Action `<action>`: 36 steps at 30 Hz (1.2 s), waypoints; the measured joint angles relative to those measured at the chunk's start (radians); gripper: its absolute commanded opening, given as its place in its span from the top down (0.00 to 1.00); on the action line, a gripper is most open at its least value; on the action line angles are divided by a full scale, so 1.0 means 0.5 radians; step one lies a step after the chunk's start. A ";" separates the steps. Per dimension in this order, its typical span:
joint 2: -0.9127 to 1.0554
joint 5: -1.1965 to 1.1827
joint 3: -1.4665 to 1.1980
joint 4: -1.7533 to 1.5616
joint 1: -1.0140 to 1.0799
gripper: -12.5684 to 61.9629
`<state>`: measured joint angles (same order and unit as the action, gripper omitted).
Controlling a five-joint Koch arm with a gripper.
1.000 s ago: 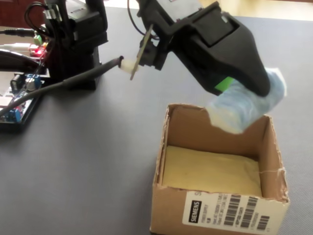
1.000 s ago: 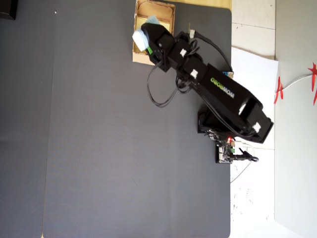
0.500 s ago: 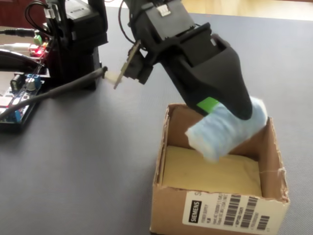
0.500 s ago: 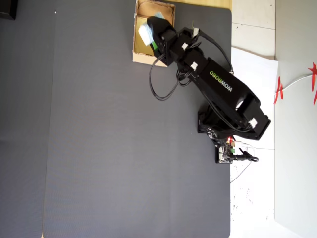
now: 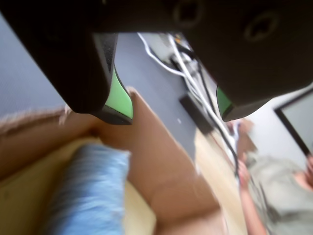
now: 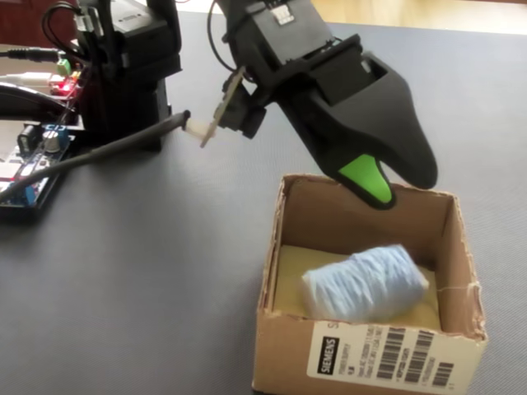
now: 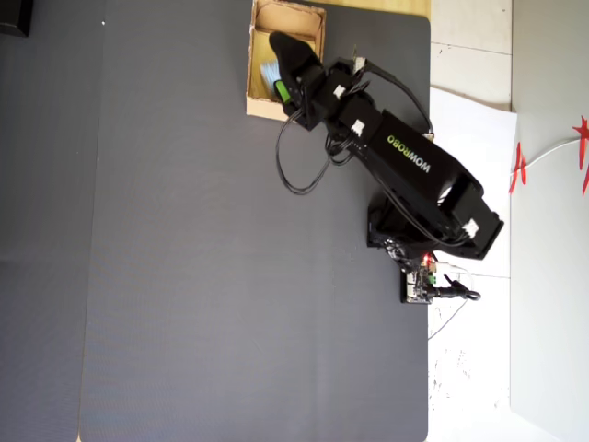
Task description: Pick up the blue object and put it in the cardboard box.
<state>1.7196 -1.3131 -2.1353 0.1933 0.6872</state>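
On the dark grey table mat (image 7: 230, 276), I see the blue bundle (image 6: 366, 284) lying inside the cardboard box (image 6: 296, 362) on its yellowish floor, while my gripper (image 5: 171, 110) hangs just above it, fingers spread and empty.

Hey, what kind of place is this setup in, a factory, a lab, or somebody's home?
Probably a hobbyist's bench at home or in a small workshop, not a factory. A dark grey mat covers the table, bare circuit boards with loose wires sit beside the arm's base, and the target is a reused shipping cardboard box.
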 measured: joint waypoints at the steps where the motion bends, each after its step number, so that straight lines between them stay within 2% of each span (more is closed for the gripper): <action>1: 0.012 -0.052 0.000 -0.003 -0.077 0.38; 17: 0.534 -0.166 -0.365 -0.037 -0.874 0.38; 30: 1.012 -0.230 -0.963 -0.037 -1.144 0.38; 36: 1.114 -0.316 -1.215 -0.052 -1.181 0.38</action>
<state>2.2764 -1.4711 -2.7428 0.1672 0.0966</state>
